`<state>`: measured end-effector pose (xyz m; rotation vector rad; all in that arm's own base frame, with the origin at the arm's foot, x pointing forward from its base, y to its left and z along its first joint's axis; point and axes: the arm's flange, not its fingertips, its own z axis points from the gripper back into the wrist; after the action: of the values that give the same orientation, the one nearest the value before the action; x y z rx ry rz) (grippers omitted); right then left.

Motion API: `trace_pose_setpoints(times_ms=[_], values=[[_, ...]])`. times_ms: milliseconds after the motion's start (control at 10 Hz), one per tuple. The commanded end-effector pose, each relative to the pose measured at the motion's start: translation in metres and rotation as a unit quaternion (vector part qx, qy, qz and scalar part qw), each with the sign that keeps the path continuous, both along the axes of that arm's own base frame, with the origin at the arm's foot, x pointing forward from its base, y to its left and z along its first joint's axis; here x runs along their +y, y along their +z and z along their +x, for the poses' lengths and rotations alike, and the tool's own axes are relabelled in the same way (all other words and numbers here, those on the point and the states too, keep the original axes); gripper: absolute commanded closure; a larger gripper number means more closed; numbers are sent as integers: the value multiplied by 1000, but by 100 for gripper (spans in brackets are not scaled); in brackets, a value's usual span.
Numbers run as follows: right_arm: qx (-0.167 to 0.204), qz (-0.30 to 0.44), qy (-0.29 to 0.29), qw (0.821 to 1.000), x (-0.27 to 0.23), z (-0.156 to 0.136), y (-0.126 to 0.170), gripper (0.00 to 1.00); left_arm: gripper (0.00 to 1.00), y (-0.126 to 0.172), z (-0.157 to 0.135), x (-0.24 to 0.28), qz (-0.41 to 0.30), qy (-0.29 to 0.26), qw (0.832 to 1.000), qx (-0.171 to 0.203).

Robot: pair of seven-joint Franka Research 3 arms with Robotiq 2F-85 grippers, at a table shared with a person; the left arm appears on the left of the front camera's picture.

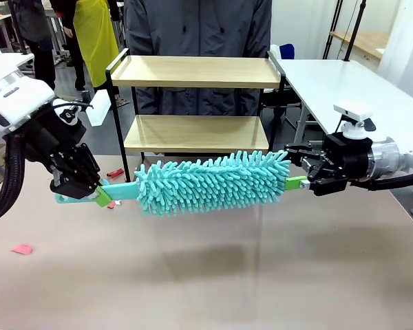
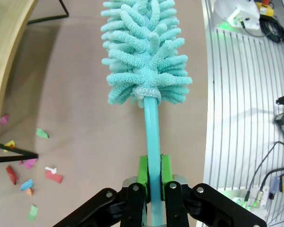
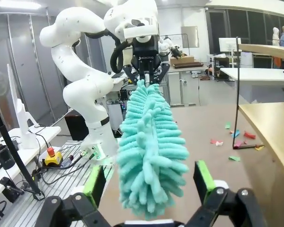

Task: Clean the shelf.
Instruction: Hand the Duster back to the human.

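Front view: the shelf (image 1: 196, 72) stands at upper centre, on the far side of the tabletop (image 1: 206, 275), with a person behind it. Across mid-frame a teal duster (image 1: 213, 182) hangs level above the tabletop. At the left, the left gripper (image 1: 100, 196) has its jaws pinching the duster's handle. At the right, the right gripper (image 1: 296, 172) has its jaws spread around the fluffy tip, green pads (image 3: 204, 174) apart from it. Coloured paper scraps (image 2: 28, 165) lie near the shelf's foot.

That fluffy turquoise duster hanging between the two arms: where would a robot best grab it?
By the flat handle, from the end away from the fluff, as the left gripper does. The duster lies level; its stiff, narrow handle fits between the pads, while the soft head would likely squash. The right gripper stands open around the tip.
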<state>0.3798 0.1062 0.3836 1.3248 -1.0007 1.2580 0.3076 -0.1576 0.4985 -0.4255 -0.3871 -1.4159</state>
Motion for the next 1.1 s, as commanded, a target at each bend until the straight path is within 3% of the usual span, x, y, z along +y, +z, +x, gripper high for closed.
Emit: trace_pose_setpoints(times_ms=[0,700,800,1000], values=[[-1,-6,-6,1000,22,-9,-5,0,87,2,-2,1,-3,-1,1000,0],[3,-1,6,1000,61,-15,-18,0,87,2,-2,1,-3,-1,1000,0],[1,-6,10,1000,61,-15,-17,60,87,2,-2,1,-3,-1,1000,0],[1,-6,18,1000,59,-15,-18,60,87,2,-2,1,-3,-1,1000,0]])
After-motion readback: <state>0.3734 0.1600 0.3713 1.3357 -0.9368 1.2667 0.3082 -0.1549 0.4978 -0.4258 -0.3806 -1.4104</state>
